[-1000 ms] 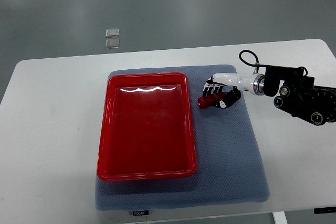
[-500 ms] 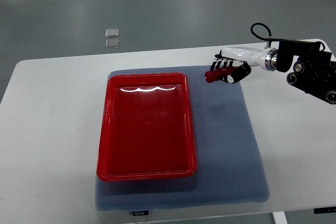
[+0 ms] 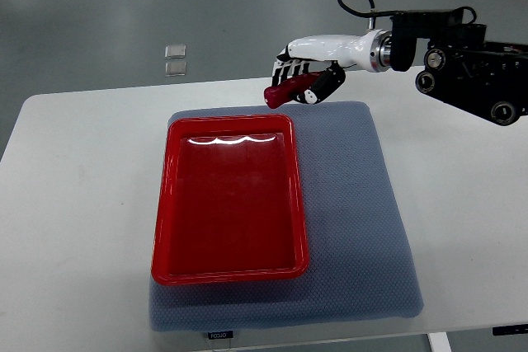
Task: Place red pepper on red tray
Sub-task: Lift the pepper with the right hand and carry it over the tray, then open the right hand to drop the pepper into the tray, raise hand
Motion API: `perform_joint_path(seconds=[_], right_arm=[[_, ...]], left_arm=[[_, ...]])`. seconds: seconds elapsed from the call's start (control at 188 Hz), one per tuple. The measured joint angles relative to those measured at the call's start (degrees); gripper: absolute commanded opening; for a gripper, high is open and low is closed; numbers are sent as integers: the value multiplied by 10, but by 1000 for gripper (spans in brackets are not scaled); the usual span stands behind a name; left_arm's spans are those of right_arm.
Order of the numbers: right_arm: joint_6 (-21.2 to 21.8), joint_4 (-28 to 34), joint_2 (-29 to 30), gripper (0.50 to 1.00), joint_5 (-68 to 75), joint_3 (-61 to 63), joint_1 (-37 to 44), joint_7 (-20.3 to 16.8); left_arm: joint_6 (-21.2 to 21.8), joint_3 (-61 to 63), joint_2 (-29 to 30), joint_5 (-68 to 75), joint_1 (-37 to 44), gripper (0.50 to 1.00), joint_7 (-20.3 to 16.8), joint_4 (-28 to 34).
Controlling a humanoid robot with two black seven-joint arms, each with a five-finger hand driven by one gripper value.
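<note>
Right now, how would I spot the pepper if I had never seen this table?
Find the red tray on the grey mat. Just beyond its far right corner, the right hand grips the red pepper. It is a small dark-red stub, the only item held.

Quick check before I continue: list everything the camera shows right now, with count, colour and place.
red pepper: one, red, held in the right hand, in the picture just past the tray's far right corner.
red tray: one, red, nothing in it, on the left part of the mat.
mat: one, grey-blue, on the table under the tray.
table: one, white.
small clear squares: two, on the grey floor beyond the table.
right hand: one, white and black, closed on the pepper; its arm comes in from the right edge.
left arm: not in view.
</note>
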Motion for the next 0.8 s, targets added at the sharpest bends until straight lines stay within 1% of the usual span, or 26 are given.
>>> perform_joint_path(seconds=[0.085,0.202,0.287,0.505,0.777,0.782,0.798], right_arm=[[-3,-32,59,500,6,-13,5,0],[-5,-94,144,500,7,-18,2,0],[-11,-127,182,500,7,-22,-7,0],[-32,-176,192,500,3,-55,-46,1],[-39,-182,192,500,0,-61,-87,2],[-40,-182,192,515,0,-61,-87,2],[-40,-183,192,515,0,-61,-89,2]], left_arm=[[0,0,0,0,1,1000,0,0],[0,0,0,0,1,1000,0,0],[0,1,0,0,1,1000,0,0],[0,1,0,0,1,1000,0,-1],[-1,2,0,0,6,1000,0,-7],[-1,2,0,0,6,1000,0,-7],[-1,2,0,0,6,1000,0,-8]])
